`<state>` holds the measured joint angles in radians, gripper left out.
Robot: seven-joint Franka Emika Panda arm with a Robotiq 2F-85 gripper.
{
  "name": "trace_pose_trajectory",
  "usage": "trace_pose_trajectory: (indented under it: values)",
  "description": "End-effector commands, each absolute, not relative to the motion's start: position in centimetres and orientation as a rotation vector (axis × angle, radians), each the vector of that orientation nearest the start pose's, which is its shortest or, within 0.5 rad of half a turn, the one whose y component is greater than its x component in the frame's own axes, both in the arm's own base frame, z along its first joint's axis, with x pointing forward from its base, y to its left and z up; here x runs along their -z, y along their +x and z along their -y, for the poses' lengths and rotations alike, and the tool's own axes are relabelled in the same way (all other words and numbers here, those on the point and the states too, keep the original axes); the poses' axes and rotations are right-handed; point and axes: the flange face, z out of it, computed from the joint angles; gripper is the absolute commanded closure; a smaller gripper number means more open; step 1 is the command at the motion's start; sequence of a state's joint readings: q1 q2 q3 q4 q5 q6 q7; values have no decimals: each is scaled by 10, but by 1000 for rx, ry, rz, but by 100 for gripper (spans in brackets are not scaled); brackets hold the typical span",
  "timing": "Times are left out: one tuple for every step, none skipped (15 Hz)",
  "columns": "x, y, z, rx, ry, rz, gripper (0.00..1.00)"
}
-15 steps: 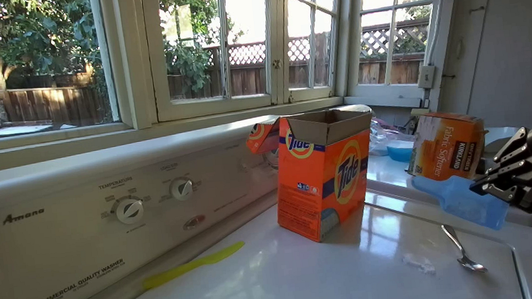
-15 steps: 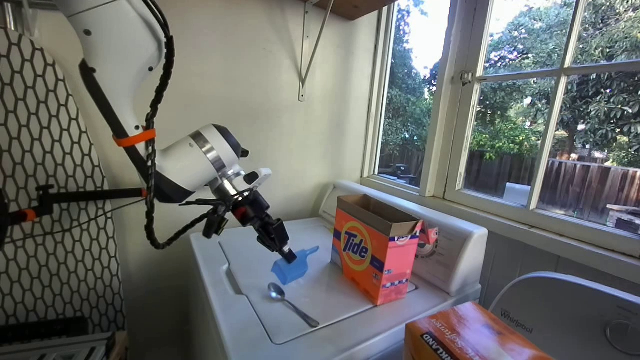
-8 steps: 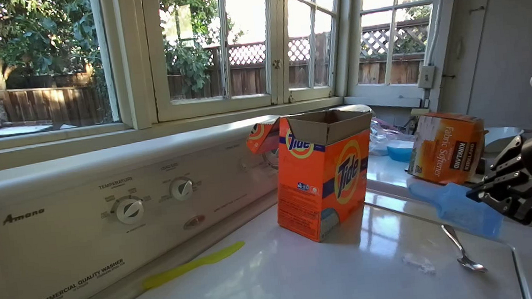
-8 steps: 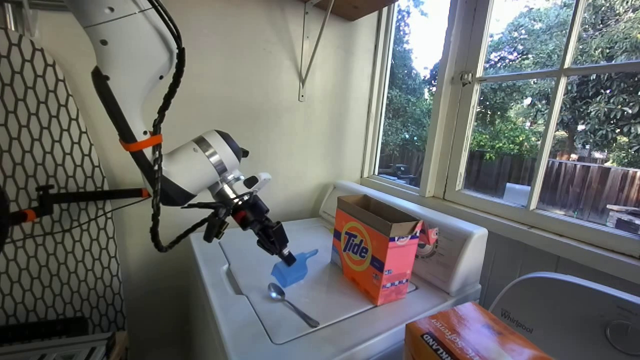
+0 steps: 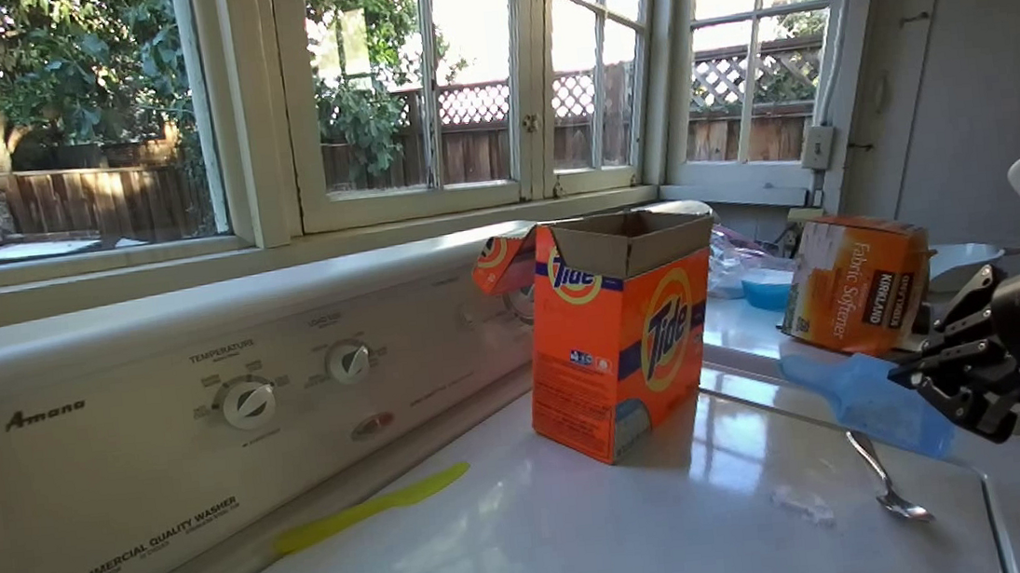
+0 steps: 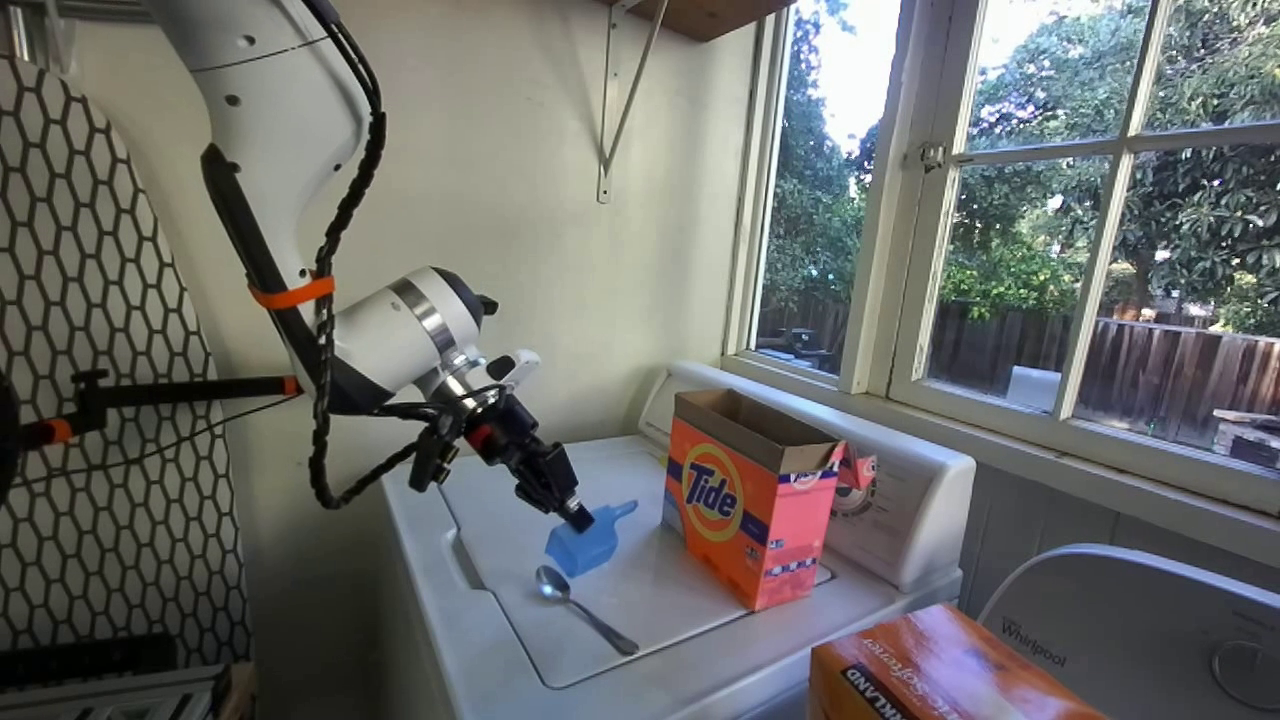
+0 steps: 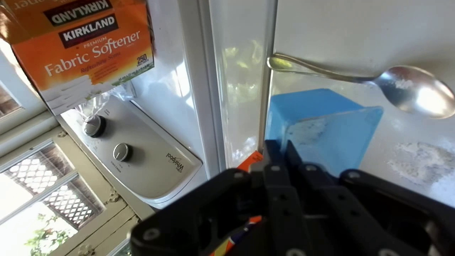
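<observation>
My gripper [image 7: 279, 145] is shut on the wall of a translucent blue scoop [image 7: 328, 133], with one fingertip inside it and one outside. The scoop's open mouth faces the wrist camera, and some white residue shows on its inner face. In both exterior views the gripper [image 5: 902, 377] [image 6: 578, 516] holds the scoop [image 5: 872, 397] [image 6: 585, 550] low over the washer lid; I cannot tell whether it touches. A metal spoon [image 5: 885, 484] lies on the lid close to the scoop, also in the wrist view [image 7: 327, 72]. A patch of white powder [image 7: 423, 160] lies beside it.
An open orange Tide box [image 5: 610, 352] [image 6: 745, 510] stands upright on the washer. A yellow-green plastic knife [image 5: 372, 508] lies by the control panel [image 5: 141, 434]. An orange Fabric Softener box [image 5: 856, 286] [image 7: 89, 53] stands on the neighbouring Whirlpool machine [image 7: 156, 161].
My gripper has moved down a little with the blue scoop held in it, and slightly left in an exterior view. The spoon and boxes have not moved.
</observation>
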<state>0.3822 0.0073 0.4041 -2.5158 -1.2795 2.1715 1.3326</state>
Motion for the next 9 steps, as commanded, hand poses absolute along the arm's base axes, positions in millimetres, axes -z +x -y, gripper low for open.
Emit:
trace_pose_trajectory:
  values:
    - [-262,338,-296,-815,2243,-499,99]
    - [-260,338,-297,-813,2237,-504,99]
    - [-259,337,-299,-812,2232,-511,99]
    - [-258,337,-301,-811,2228,-516,99]
    - [-256,336,-303,-809,2223,-523,99]
    - [-255,335,-305,-808,2219,-529,99]
    - [-254,335,-307,-808,2215,-533,99]
    - [-253,334,-309,-808,2208,-536,99]
    - [-252,333,-310,-807,2204,-542,99]
